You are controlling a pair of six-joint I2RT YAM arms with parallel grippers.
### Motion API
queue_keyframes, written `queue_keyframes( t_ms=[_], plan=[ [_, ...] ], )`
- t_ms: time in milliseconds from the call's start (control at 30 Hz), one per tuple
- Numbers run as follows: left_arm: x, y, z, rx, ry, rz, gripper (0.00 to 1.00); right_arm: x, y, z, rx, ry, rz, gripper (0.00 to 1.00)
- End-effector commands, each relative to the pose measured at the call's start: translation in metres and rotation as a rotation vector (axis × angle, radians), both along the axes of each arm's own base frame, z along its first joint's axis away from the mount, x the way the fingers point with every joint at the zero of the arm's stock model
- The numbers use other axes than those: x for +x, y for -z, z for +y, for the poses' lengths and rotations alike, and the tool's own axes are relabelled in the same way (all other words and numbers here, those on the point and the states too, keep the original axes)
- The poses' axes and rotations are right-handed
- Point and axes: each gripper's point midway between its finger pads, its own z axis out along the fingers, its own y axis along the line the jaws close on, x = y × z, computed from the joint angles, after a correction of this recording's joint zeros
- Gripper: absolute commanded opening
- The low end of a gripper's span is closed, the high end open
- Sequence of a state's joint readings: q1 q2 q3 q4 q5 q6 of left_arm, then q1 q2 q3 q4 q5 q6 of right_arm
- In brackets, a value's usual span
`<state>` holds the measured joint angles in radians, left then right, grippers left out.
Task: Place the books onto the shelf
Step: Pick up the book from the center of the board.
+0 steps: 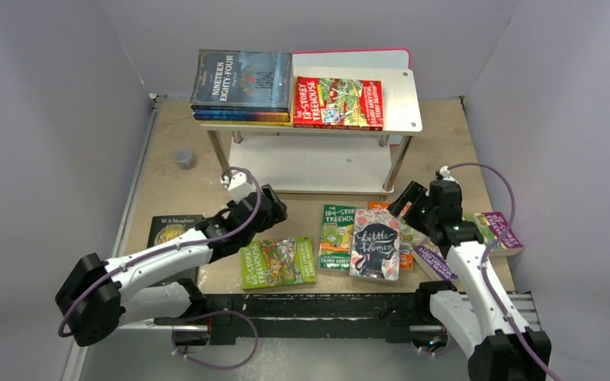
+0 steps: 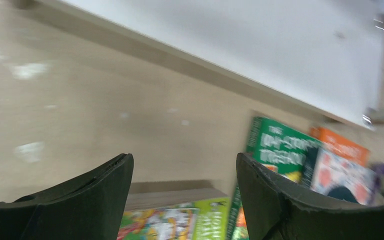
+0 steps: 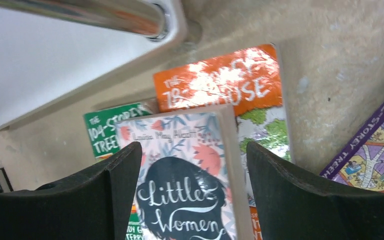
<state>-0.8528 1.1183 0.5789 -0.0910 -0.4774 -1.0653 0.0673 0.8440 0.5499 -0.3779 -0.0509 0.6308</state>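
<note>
Hovering open-jawed, empty: left black gripper (image 2: 185, 162) near lime-green cartoon paperback (image 1: 276, 263), right black gripper (image 3: 191, 152) near floral "Little Women" paperback (image 3: 180, 192).

A robotics lab test cell: plain pale walls (image 1: 48, 95) box in a worn tabletop (image 1: 175, 190).

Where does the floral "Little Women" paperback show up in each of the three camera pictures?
Top external: the floral "Little Women" paperback lies low and right of centre, cover up.
Left wrist: blurred, near the right edge.
Right wrist: bottom centre, filling much of the view.
Shared landmark: the green "104-Storey Treehouse" book shows just left of it in every view.
</note>
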Motion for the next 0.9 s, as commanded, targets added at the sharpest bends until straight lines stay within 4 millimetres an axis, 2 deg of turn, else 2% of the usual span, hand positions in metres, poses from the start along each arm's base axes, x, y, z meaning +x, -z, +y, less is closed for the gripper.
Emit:
queue_keyframes(
  t_ms=[0, 200, 400, 533, 633, 700, 767, 867],
  plan=[
    [-0.026, 0.013, 0.093, 0.304, -0.24, 0.176, 0.76, 0.007, -0.034, 0.007, -0.073, -0.033, -0.09, 0.77],
    [-0.055, 0.031, 0.106, 0.273, -0.251, 0.282, 0.77, -0.009, -0.034, 0.06, -0.076, -0.137, -0.099, 0.76],
    [-0.069, 0.061, 0.105, 0.196, -0.269, 0.33, 0.77, -0.025, -0.034, 0.118, -0.057, -0.293, -0.133, 0.74],
    [-0.073, 0.069, 0.109, 0.219, -0.275, 0.349, 0.75, -0.038, -0.026, 0.178, 0.03, -0.459, -0.135, 0.74],
    [-0.074, 0.071, 0.102, 0.19, -0.238, 0.347, 0.74, -0.049, -0.017, 0.22, 0.098, -0.553, -0.118, 0.73],
    [-0.076, 0.074, 0.099, 0.169, -0.223, 0.351, 0.73, -0.05, -0.02, 0.249, 0.177, -0.58, -0.142, 0.72],
    [-0.077, 0.078, 0.096, 0.149, -0.213, 0.354, 0.73, -0.052, -0.015, 0.266, 0.202, -0.577, -0.113, 0.72],
    [-0.078, 0.081, 0.091, 0.13, -0.194, 0.359, 0.73, -0.049, -0.004, 0.274, 0.159, -0.537, -0.075, 0.71]
  ],
)
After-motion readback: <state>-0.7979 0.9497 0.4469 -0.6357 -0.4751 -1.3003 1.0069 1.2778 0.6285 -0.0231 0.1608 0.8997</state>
